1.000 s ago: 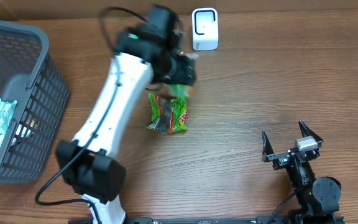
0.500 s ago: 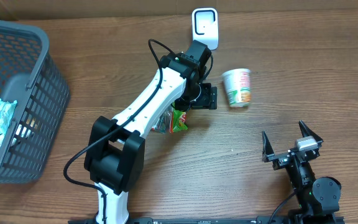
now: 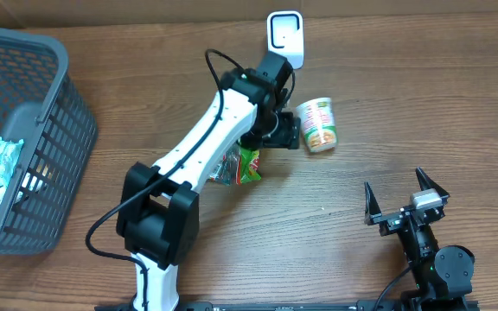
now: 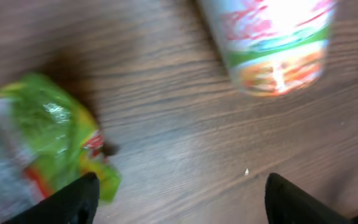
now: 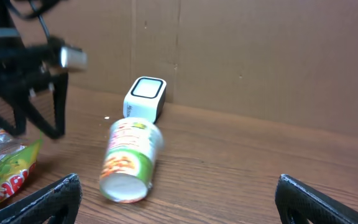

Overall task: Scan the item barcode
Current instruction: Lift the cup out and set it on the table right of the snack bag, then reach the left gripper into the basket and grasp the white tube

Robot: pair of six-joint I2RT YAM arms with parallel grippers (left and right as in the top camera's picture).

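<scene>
A cup of noodles [image 3: 318,125] lies on its side on the wooden table, its base toward the front [image 5: 129,158]. My left gripper [image 3: 290,131] hovers just left of it, open and empty; in the left wrist view the cup [image 4: 272,43] is ahead of the fingertips [image 4: 73,199]. A green snack bag [image 3: 242,164] lies under the left arm [image 4: 42,143]. The white barcode scanner [image 3: 284,39] stands at the back, behind the cup [image 5: 145,98]. My right gripper [image 3: 405,206] rests open at the front right, far from everything.
A grey plastic basket [image 3: 33,138] with several packets stands at the left edge. A cardboard wall [image 5: 260,56] closes the back of the table. The left arm [image 3: 206,147] stretches diagonally across the middle.
The left arm swung right, over the green bag and toward the cup. Over the last half second the cup shifted left, closer to the left gripper. The right arm stayed still.
</scene>
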